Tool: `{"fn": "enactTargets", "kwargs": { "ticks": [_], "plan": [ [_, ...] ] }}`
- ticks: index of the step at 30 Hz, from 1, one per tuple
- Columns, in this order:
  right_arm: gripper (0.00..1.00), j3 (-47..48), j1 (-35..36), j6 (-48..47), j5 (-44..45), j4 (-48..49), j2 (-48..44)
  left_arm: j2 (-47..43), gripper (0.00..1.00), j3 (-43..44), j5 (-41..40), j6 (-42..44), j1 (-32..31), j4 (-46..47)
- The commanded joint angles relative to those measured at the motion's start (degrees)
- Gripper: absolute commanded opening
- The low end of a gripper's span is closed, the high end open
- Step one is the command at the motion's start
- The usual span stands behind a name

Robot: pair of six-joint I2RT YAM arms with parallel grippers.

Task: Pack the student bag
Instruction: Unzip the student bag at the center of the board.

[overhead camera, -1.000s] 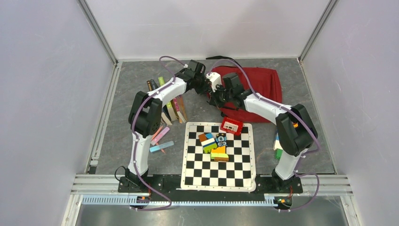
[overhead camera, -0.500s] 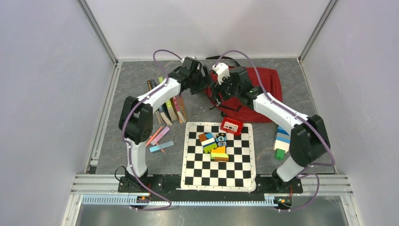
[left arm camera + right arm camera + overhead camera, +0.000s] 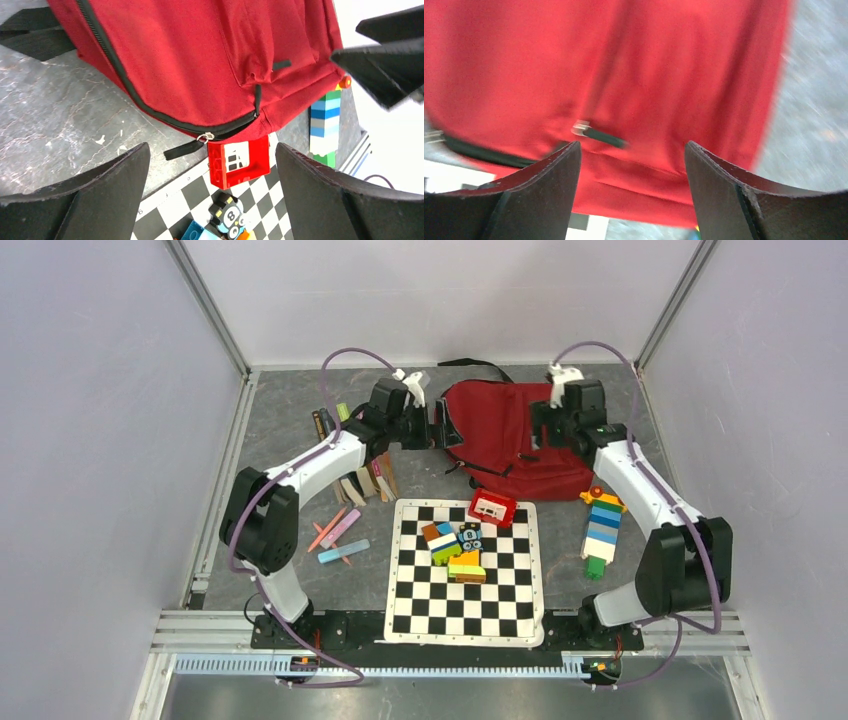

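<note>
The student bag (image 3: 515,440) is a dark red backpack with black zippers, lying flat at the back of the table. My left gripper (image 3: 437,427) hovers at its left edge, open and empty. In the left wrist view the bag (image 3: 200,55) fills the top, its black zipper pull (image 3: 205,136) hanging between the open left gripper (image 3: 211,150). My right gripper (image 3: 541,430) is over the bag's right part, open and empty. The blurred right wrist view shows red fabric (image 3: 624,65) and a zipper pull (image 3: 599,133) beyond the open right gripper (image 3: 631,147).
A chessboard mat (image 3: 465,615) lies in front of the bag with toy blocks (image 3: 455,550) and a small red toy box (image 3: 492,507) on it. Books (image 3: 355,475) and markers (image 3: 340,535) lie at the left. A colourful brick tower (image 3: 602,525) lies at the right.
Both grippers went from shut to open, the left one near the bag's left edge. The right arm swung across to the bag's right side; the left rose slightly.
</note>
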Motion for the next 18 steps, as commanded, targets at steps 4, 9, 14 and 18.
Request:
{"fn": "enactTargets", "kwargs": {
  "ticks": [4,9,14,18],
  "plan": [
    [0.86,-3.0,-8.0,0.8,23.0,-9.9,-5.2,-1.3,1.00,-1.2,9.6,8.9,-0.5,2.7],
    [0.85,-5.9,-13.1,2.7,21.1,-10.7,-5.4,-1.2,1.00,-2.0,11.1,10.3,-0.4,1.0],
    [0.64,-7.3,-16.6,3.9,15.9,-9.2,-2.9,-1.4,1.00,-2.4,11.2,11.4,-0.5,-0.2],
    [0.57,-6.7,-16.9,4.0,12.5,-6.4,-0.4,-1.4,1.00,-2.8,11.0,11.5,-0.5,-0.3]
  ]
}}
